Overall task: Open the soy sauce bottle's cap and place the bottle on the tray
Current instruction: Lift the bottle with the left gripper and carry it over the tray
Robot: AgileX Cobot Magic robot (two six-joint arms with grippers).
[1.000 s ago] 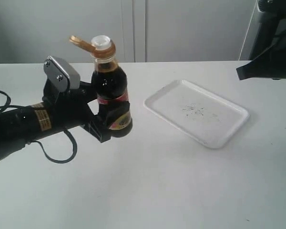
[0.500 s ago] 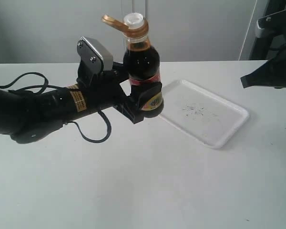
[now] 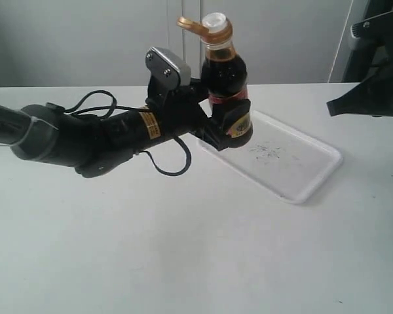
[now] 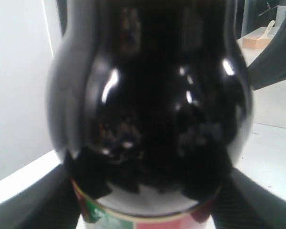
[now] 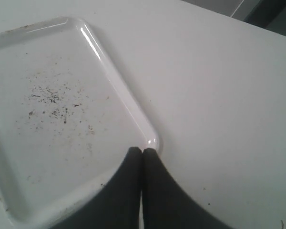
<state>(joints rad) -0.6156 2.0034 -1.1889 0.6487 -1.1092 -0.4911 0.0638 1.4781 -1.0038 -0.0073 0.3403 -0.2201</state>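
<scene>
Clamped around the lower body of the soy sauce bottle (image 3: pixel 225 98) is the left gripper (image 3: pixel 228 127), its dark fingers pressed on both sides of the label. In the exterior view the bottle is held upright in the air, above the near-left edge of the tray (image 3: pixel 301 176), and no contact with the tray can be seen. At the 12 o'clock end of the bottle the cap (image 3: pixel 206 27) is found flipped open: the bronze lid points out toward 10 o'clock and the white spout is uncovered. In the left wrist view the frame is filled almost fully by the dark glass of the bottle (image 4: pixel 152 109), with a strip of the red and green label at its base. From the bottle, the tray is spread toward 4 o'clock on the white table (image 3: pixel 183 248), and dark specks are seen near its middle. The right gripper (image 5: pixel 142 157) is seen in the right wrist view with its two fingertips pressed together and nothing between them, held over one rounded corner of the tray (image 5: pixel 109 81).
</scene>
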